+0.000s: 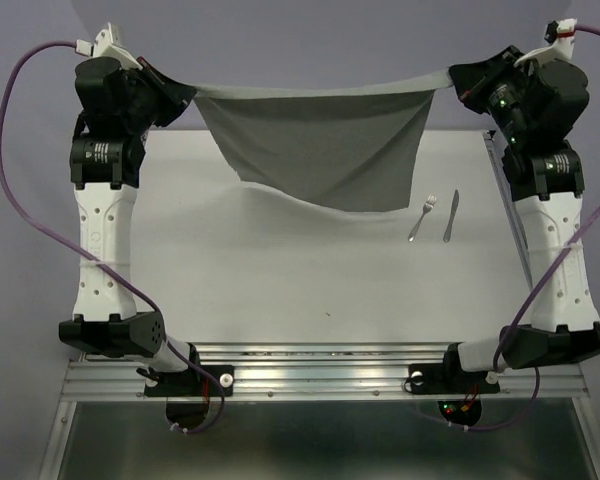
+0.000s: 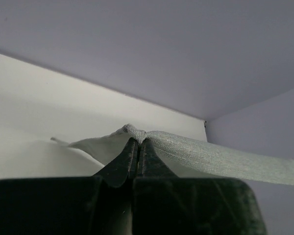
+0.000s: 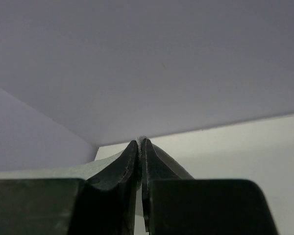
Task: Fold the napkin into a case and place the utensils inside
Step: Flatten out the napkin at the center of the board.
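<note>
The left gripper (image 1: 190, 95) and right gripper (image 1: 452, 78) are each clamped on a top corner of the grey napkin (image 1: 320, 150), which hangs stretched between them above the table (image 1: 280, 280) (fork (image 1: 421, 219) and knife (image 1: 451, 215) lie there side by side, at the right).

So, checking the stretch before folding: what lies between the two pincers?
The napkin: its upper edge runs taut from left pincer to right pincer, the rest hanging; the top view shows it.
</note>
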Available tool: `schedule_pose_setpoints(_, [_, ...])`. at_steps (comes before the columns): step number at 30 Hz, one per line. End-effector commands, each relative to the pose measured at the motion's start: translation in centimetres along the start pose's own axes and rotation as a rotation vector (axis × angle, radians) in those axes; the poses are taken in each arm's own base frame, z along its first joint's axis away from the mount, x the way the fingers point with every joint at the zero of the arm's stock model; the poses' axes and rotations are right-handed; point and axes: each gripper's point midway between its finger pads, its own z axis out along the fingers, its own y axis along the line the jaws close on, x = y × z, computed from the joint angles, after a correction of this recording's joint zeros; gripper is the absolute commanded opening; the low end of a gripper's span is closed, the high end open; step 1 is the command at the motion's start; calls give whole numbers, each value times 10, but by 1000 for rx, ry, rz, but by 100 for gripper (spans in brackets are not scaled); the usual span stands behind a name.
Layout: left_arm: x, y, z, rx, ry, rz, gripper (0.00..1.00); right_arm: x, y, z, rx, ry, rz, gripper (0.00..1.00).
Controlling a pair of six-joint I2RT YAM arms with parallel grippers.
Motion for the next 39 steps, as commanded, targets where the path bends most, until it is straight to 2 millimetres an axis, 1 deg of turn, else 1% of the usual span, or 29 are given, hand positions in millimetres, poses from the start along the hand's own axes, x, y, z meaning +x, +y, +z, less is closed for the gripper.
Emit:
schedule_pose_setpoints(1, [-22, -33, -31, 108, -68, 81, 0, -40, 20, -32, -24, -116, -27, 1])
schedule_pose_setpoints(2, [-27, -40, -41, 124, -88, 98, 0, -47, 28, -42, -45, -131, -31, 1])
schedule_pose_setpoints(5, [-34, -45, -56, 132, -122, 128, 0, -55, 38, -57, -74, -149, -37, 1])
schedule_pose_setpoints(6, [-37, -50, -66, 141, -139, 141, 0, -61, 43, -68, -83, -166, -43, 1])
schedule_pose_setpoints(8, [-39, -49, -74, 125, -157, 157, 0, -65, 45, -77, -78, -181, -46, 1])
schedule_pose_setpoints(9, [-40, -50, -81, 126, -167, 163, 0, -68, 45, -84, -72, -194, -50, 1])
schedule_pose_setpoints(11, [-38, -48, -83, 121, -168, 161, 0, -64, 41, -88, -57, -187, -54, 1])
schedule_pose_setpoints(12, [-37, -49, -86, 125, -170, 159, 0, -63, 41, -94, -52, -185, -54, 1])
schedule_pose_setpoints(14, [-29, -42, -80, 114, -145, 146, 0, -48, 32, -90, -36, -146, -48, 1])
schedule_pose_setpoints(16, [-23, -36, -68, 109, -124, 137, 0, -39, 26, -85, -24, -121, -41, 1])
schedule_pose_setpoints(17, [-19, -31, -60, 100, -105, 131, 0, -31, 20, -78, -15, -98, -38, 1])
schedule_pose_setpoints(18, [-12, -22, -45, 79, -74, 123, 0, -23, 15, -71, -6, -75, -29, 1])
schedule_pose_setpoints(19, [-8, -17, -38, 71, -54, 118, 0, -13, 8, -61, 7, -47, -27, 1])
schedule_pose_setpoints(21, [2, -7, -19, 56, -14, 104, 0, 0, 0, -48, 21, -9, -21, 1])
schedule_pose_setpoints(23, [12, 2, -8, 45, 17, 93, 0, 14, -9, -36, 36, 29, -17, 1])
schedule_pose_setpoints(24, [15, 7, 0, 39, 26, 89, 0, 26, -16, -24, 41, 62, -12, 1])
schedule_pose_setpoints(26, [22, 14, 10, 29, 45, 79, 0, 38, -22, -12, 39, 92, -3, 1])
schedule_pose_setpoints(27, [26, 19, 22, 22, 57, 71, 0, 49, -28, 1, 41, 115, 6, 1])
schedule_pose_setpoints(30, [32, 23, 39, 30, 90, 62, 0, 61, -37, 22, 48, 143, 21, 1])
schedule_pose_setpoints(31, [37, 28, 50, 28, 114, 51, 0, 72, -44, 35, 56, 173, 33, 1])
schedule_pose_setpoints(33, [44, 36, 62, 18, 138, 45, 0, 81, -48, 46, 57, 194, 46, 1])
schedule_pose_setpoints(34, [45, 36, 65, 22, 143, 43, 0, 87, -52, 52, 65, 208, 53, 1])
schedule_pose_setpoints(35, [46, 37, 66, 23, 145, 44, 0, 88, -52, 54, 64, 211, 55, 1])
schedule_pose_setpoints(36, [47, 38, 68, 22, 149, 46, 0, 87, -51, 55, 53, 209, 58, 1])
schedule_pose_setpoints(37, [46, 38, 67, 21, 147, 48, 0, 88, -51, 55, 53, 211, 60, 1])
schedule_pose_setpoints(39, [44, 34, 63, 29, 140, 59, 0, 83, -48, 54, 45, 201, 52, 1])
